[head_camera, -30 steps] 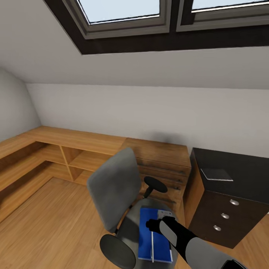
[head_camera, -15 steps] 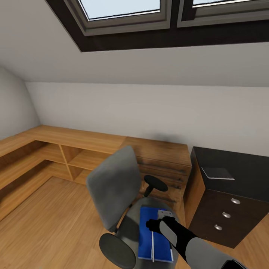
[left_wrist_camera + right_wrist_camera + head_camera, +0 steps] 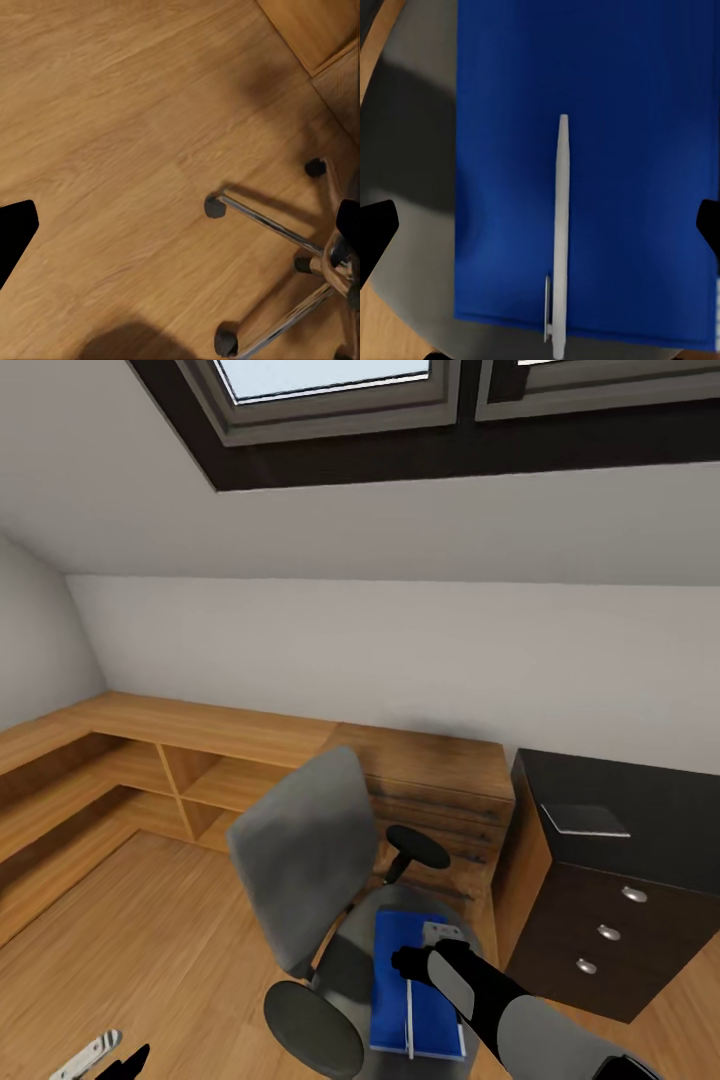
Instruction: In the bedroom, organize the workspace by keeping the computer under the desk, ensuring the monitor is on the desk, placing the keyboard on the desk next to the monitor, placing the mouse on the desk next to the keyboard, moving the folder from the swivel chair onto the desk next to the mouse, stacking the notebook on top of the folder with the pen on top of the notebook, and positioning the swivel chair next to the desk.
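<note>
The swivel chair (image 3: pixel 300 855) stands mid-room with its grey seat toward me. The blue folder (image 3: pixel 392 975) lies on its seat, and the white pen (image 3: pixel 408 1020) rests on the folder. My right gripper (image 3: pixel 407 964) hovers over the folder. In the right wrist view the pen (image 3: pixel 561 232) lies on the folder (image 3: pixel 622 112), between the wide-apart fingertips of the open right gripper (image 3: pixel 540 229), untouched. The grey notebook (image 3: pixel 584 819) lies on the black desk (image 3: pixel 650 790) at right. My left gripper (image 3: pixel 105 1060) hangs low over the floor, open (image 3: pixel 180 225).
A light wood cabinet (image 3: pixel 435 790) stands behind the chair, beside the desk's drawers (image 3: pixel 610 932). Low wooden shelving (image 3: pixel 150 760) runs along the wall to the left. The chair's wheeled base (image 3: pixel 285 240) is near my left gripper. Skylights (image 3: pixel 330 390) sit overhead.
The camera has tilted slightly. My left gripper has come into the head view at the lower left. The right arm, folder and pen have not moved.
</note>
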Motion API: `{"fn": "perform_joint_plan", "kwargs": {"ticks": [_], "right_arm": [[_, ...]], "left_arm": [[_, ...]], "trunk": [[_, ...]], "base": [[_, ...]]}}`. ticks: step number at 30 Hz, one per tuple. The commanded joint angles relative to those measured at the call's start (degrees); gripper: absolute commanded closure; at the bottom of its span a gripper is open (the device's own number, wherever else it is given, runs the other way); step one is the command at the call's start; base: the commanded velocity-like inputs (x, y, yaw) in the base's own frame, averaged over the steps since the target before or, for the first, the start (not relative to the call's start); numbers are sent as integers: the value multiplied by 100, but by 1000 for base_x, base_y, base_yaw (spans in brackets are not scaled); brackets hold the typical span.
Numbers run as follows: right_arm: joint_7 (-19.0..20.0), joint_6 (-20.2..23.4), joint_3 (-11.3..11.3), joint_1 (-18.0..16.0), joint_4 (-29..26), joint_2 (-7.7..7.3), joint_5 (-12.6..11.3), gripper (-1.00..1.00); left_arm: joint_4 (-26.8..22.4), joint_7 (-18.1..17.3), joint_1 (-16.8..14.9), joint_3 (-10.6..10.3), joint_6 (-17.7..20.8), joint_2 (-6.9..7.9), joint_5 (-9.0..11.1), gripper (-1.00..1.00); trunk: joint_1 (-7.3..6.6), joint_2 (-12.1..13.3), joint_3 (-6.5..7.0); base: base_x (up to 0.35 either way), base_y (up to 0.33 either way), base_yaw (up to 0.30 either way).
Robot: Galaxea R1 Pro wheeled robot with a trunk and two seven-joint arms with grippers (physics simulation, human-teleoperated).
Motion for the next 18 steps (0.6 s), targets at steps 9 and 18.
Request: {"fn": "perform_joint_plan", "kwargs": {"ticks": [9,18], "right_arm": [[-47,14,45,-5,-8,-10,-53,-100],[-53,14,45,-5,-3,-7,-53,-100]], "left_arm": [[119,-4,4,85,33,-159,-5,-100],[230,0,5,101,22,-157,-23,-100]], "trunk": [[199,-367,-169],[396,-728,-330]], "base": [[0,0,0],[0,0,0]]}}
